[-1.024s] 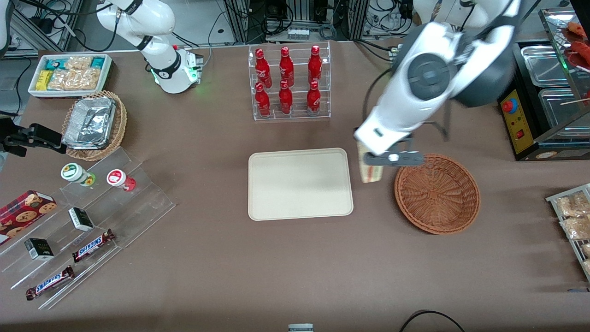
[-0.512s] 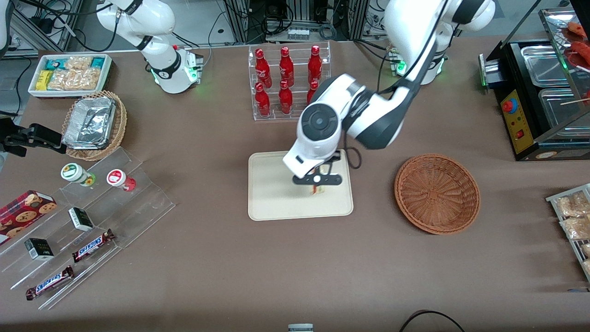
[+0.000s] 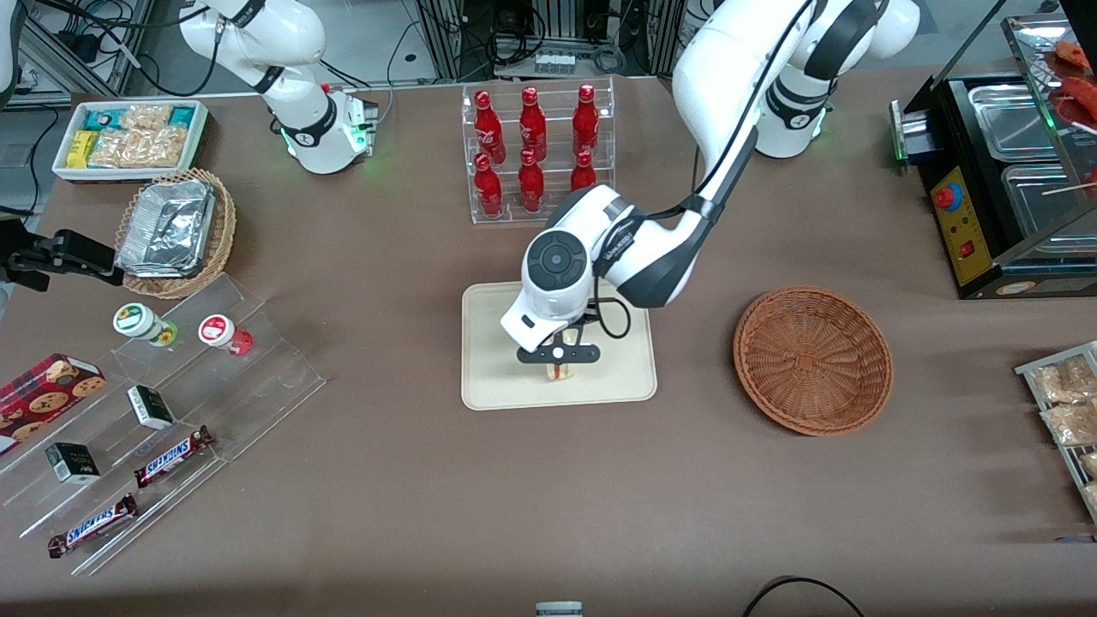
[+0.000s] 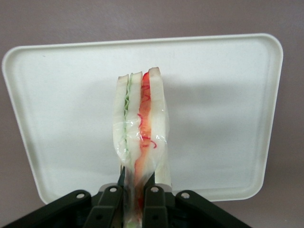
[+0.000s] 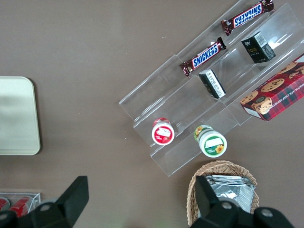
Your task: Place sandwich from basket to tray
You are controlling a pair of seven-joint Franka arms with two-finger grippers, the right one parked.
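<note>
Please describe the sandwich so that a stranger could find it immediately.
Find the cream tray in front of the red bottle rack. Above it, the end effector grips the sandwich: a wrapped wedge of pale bread with red and green filling, the only food there.

Front view: claw (image 3: 557, 363) covers most of sandwich (image 3: 557, 372); contact with tray (image 3: 497, 377) not discernible. Wrist view: sandwich's (image 4: 140, 137) gripped end cut off by frame edge.
</note>
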